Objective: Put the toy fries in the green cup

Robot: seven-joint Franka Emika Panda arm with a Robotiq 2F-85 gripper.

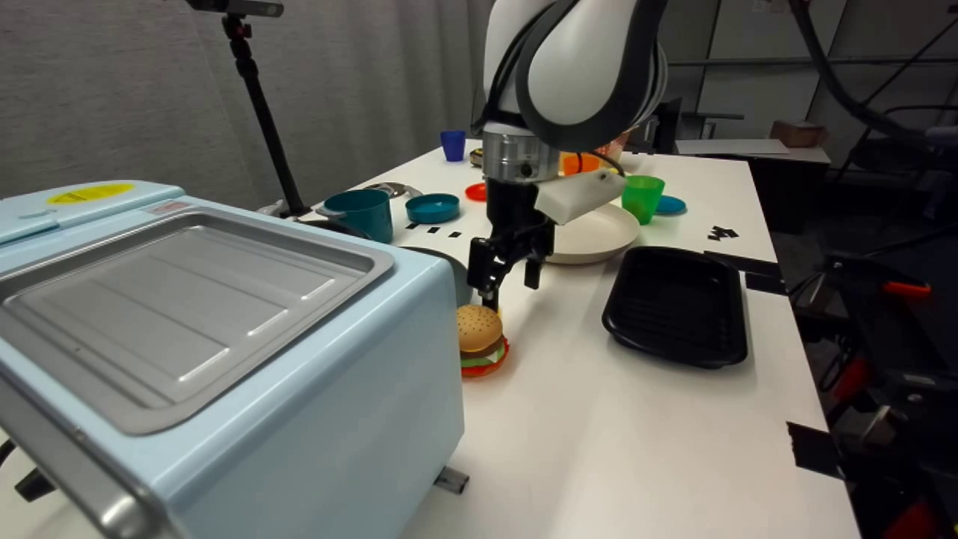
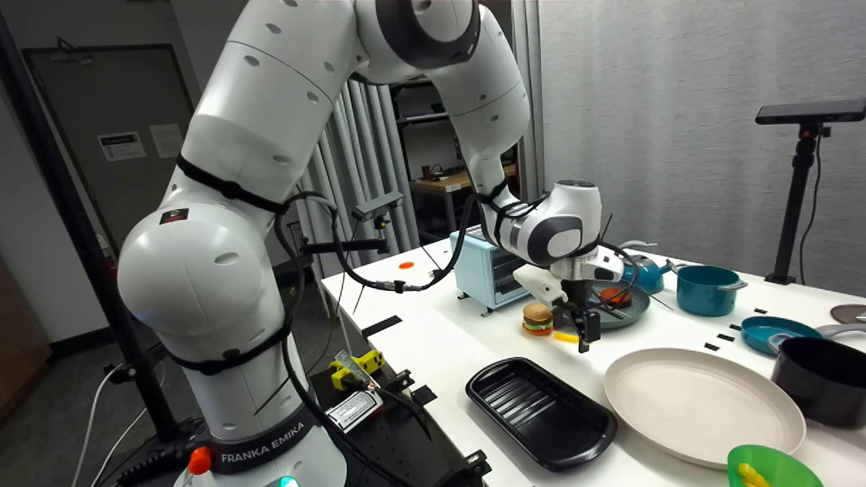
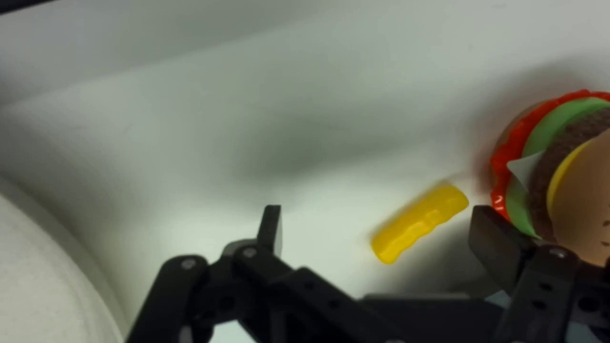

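A round, plastic-looking toy burger (image 2: 538, 319) with a tan, speckled bun sits upright on the flat white tabletop (image 1: 584, 427). Just beside the burger lies the toy fries (image 3: 419, 224), a short yellow plastic stick with a wavy surface. The black two-fingered claw (image 3: 377, 227) hangs close by the burger with its fingers spread well apart; in the wrist view the yellow stick shows in the gap between them. Near the burger are a pale-blue, boxy toaster oven (image 1: 337, 434) and a round, dark-grey frying pan (image 2: 636, 312). A ridged, black, rectangular baking pan (image 1: 677, 307) and a large, round, cream plate (image 2: 703, 406) lie farther from the burger. Farther from it still stands the green cup (image 1: 642, 201), short, round and of bright translucent plastic; in an exterior view a small yellow piece (image 2: 751, 475) shows inside.
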